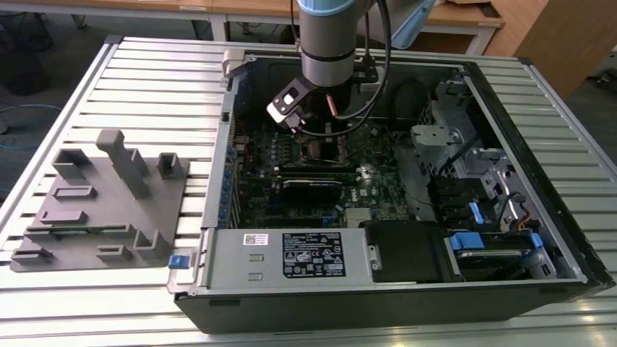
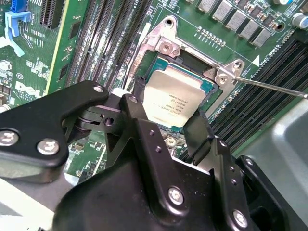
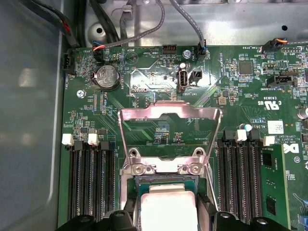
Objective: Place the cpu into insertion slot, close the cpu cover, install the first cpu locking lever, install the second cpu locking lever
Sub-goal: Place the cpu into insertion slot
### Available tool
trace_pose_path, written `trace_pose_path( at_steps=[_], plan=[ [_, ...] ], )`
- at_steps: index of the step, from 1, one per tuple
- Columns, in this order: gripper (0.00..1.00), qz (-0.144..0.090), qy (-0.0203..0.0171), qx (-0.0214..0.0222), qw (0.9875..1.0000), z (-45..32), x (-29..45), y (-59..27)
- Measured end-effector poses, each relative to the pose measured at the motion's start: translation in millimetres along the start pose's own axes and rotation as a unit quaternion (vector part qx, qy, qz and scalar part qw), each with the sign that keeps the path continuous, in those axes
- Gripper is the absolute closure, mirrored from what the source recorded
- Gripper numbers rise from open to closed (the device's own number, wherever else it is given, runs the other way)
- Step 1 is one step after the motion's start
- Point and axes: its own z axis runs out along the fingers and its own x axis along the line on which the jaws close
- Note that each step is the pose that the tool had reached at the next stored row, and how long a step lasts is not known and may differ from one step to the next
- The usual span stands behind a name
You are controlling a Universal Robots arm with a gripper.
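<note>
- My gripper (image 2: 168, 105) is clamped on the cpu (image 2: 175, 94), with a finger (image 2: 138, 96) against each of two opposite edges.
- The cpu lies flat, silver top up, in the insertion slot (image 2: 191, 61). The slot's dark recess shows along one edge of the chip.
- The cpu cover (image 3: 168, 115) stands tipped up and open, hinged at the edge of the insertion slot away from my fingers.
- A thin locking lever (image 2: 272, 86) sticks out beside the insertion slot.
- Long black memory slots (image 3: 89, 183) flank the insertion slot on both sides.
- My arm (image 1: 333, 43) reaches down into the open computer case (image 1: 386, 307) over the insertion slot.
- A grey fixture (image 1: 97, 217) lies on the counter (image 1: 126, 79) outside the case, well apart from the insertion slot.
</note>
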Motion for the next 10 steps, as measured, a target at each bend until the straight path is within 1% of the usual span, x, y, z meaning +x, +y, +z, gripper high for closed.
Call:
trace_pose_path(
  at_steps=[4,6,10],
  plan=[
    [0.43,0.0,0.0004,-0.0003,1.0,-1.1,0.2,0.4],
    [0.43,0.0,0.0,0.0,1.0,-3.0,0.0,0.6],
    [0.43,0.002,-0.0001,0.0,1.0,-4.0,0.1,0.8]
  ],
)
